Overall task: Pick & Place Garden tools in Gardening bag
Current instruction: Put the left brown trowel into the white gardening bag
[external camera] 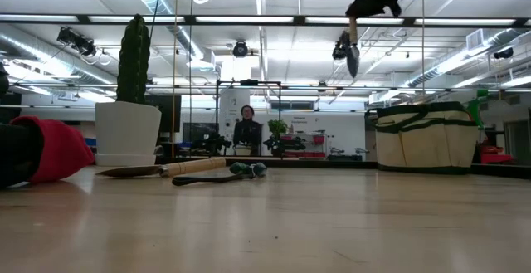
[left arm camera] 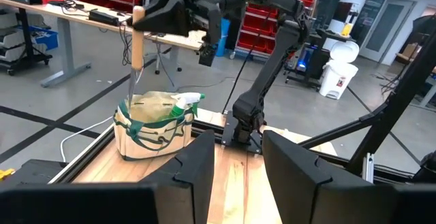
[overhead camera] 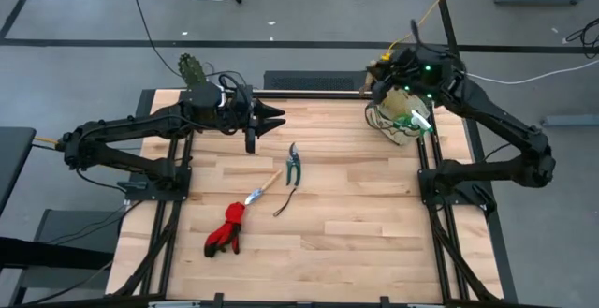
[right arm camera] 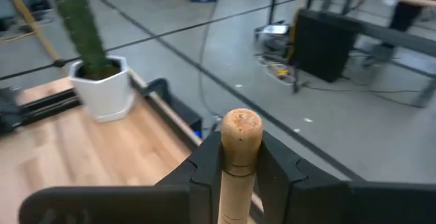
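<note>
You have open table [overhead camera: 356,214] between the shears [overhead camera: 294,164] and the bag [overhead camera: 398,121]. The trowel [overhead camera: 263,188], cord [overhead camera: 284,203] and gloves [overhead camera: 226,229] crowd the left-centre. The cactus pot [overhead camera: 194,72] blocks the far left corner.

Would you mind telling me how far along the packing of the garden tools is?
Done: the green sprayer sits in the gardening bag. In hand: the right gripper holds a wooden-handled tool above the bag. Left: the pruning shears, trowel, red gloves and cord lie on the table.
</note>
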Controlling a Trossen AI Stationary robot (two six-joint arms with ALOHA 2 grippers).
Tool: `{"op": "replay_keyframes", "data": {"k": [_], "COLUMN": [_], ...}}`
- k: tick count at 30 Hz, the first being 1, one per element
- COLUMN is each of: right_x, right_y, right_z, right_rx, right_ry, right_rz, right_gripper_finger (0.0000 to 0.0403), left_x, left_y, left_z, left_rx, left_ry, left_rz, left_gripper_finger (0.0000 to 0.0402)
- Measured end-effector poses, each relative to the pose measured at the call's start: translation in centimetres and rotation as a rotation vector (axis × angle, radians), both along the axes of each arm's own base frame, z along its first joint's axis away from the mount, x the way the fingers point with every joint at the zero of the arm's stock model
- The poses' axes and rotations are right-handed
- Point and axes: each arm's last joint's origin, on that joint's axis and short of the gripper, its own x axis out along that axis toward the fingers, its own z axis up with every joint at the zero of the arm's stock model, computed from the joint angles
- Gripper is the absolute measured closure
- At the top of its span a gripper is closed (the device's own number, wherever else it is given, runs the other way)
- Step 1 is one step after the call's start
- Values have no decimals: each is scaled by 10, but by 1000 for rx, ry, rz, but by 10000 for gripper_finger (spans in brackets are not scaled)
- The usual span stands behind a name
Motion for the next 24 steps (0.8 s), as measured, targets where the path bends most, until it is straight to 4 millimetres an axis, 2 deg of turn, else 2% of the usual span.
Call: {"op": "replay_keyframes", "data": {"k": [7,16,24], "right_x": [-27,-53,-64], "right_y": [8,23,30], "right_z": [8,19,14], "right_rx": [-23,-64,-37], "right_ry": [11,-9,54], "right_rz": [-103,-151,-229], "right_gripper_finger": [334,334,334], "left_x": [0,0,0], "left_y": [0,0,0], "left_z": [0,0,0], "left_rx": [0,1,1], "left_ry": [-1,-3,-3], "left_rz": [0,0,0], "left_gripper_finger": [271,271,271]}}
